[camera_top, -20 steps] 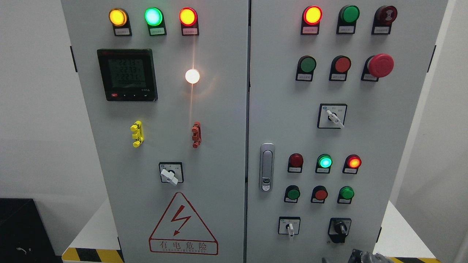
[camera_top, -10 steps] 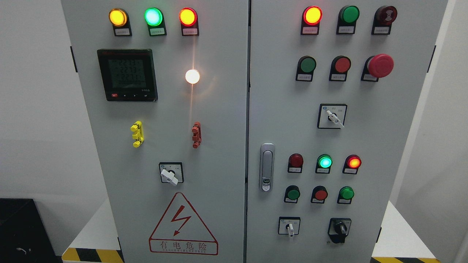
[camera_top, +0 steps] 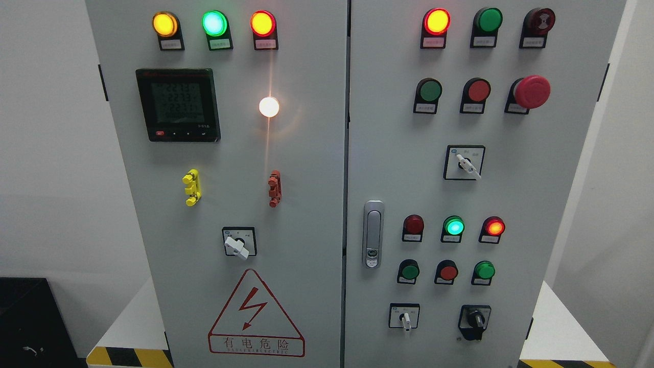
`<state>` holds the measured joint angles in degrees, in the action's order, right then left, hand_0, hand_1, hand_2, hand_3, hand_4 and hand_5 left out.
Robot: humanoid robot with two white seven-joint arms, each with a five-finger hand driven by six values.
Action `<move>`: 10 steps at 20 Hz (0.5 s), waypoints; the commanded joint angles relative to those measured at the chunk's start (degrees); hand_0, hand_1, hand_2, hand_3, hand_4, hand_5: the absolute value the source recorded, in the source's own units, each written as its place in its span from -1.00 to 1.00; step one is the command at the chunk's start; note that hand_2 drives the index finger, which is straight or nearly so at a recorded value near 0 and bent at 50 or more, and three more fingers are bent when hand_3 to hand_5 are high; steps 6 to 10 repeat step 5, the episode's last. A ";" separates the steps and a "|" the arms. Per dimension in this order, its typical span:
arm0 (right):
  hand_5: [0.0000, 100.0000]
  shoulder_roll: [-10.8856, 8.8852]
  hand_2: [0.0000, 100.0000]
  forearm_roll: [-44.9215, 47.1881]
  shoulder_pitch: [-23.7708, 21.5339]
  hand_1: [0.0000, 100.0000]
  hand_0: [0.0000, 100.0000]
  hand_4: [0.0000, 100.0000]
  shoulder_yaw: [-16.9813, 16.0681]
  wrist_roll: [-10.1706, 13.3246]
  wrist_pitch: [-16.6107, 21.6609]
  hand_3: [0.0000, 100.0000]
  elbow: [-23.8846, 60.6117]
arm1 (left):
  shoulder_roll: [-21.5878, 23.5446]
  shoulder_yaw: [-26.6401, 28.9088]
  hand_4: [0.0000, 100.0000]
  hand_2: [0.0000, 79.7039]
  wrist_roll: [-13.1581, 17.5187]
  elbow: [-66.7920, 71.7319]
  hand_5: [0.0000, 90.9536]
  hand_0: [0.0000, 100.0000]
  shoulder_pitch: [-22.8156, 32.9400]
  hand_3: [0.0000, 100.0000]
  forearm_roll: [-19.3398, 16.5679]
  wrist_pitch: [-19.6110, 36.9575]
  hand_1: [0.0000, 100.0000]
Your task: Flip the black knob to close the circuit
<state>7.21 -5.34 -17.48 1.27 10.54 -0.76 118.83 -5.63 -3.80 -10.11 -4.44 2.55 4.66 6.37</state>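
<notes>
The black knob (camera_top: 475, 320) sits at the lower right of the grey cabinet's right door (camera_top: 541, 214). Its handle points straight up and down. A white selector switch (camera_top: 404, 319) is to its left. Above them are a row of green and red push buttons (camera_top: 448, 272) and a row of lamps, with the green lamp (camera_top: 453, 226) and the red lamp (camera_top: 494, 226) lit. Neither of my hands is in view.
The cabinet has a door handle with a lock (camera_top: 373, 233), a white selector (camera_top: 467, 163), a red emergency button (camera_top: 531, 91), a meter display (camera_top: 178, 104) and a lit white lamp (camera_top: 269, 106). A black box (camera_top: 30, 322) stands at the lower left.
One second ago part of a hand showed at the bottom edge below the black knob. It has dropped out of view. The knob and lamps look the same.
</notes>
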 commanded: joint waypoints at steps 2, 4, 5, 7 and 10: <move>-0.94 0.09 -0.88 2.97 -2.29 -1.00 -1.00 -0.80 2.69 -1.67 1.99 -0.69 0.97 | 0.00 0.02 -1.00 -1.00 0.09 0.04 -1.00 -0.76 0.00 -1.00 0.00 0.05 0.11; -0.98 0.09 -0.90 2.97 -2.38 -1.00 -1.00 -0.85 2.69 -2.45 1.99 -0.74 0.97 | 0.00 -0.06 -1.00 -1.00 0.09 0.04 -1.00 -0.76 0.00 -1.00 0.00 0.05 0.11; -0.99 0.09 -0.91 2.97 -2.38 -1.00 -1.00 -0.85 2.69 -2.54 2.08 -0.74 0.97 | 0.00 0.02 -1.00 -1.00 0.01 -0.04 -1.00 -0.76 0.00 -1.00 0.00 0.05 0.11; -0.99 0.09 -0.91 2.97 -2.38 -1.00 -1.00 -0.85 2.69 -2.54 2.08 -0.74 0.97 | 0.00 0.02 -1.00 -1.00 0.01 -0.04 -1.00 -0.76 0.00 -1.00 0.00 0.05 0.11; -0.99 0.09 -0.91 2.97 -2.38 -1.00 -1.00 -0.85 2.69 -2.54 2.08 -0.74 0.97 | 0.00 0.02 -1.00 -1.00 0.01 -0.04 -1.00 -0.76 0.00 -1.00 0.00 0.05 0.11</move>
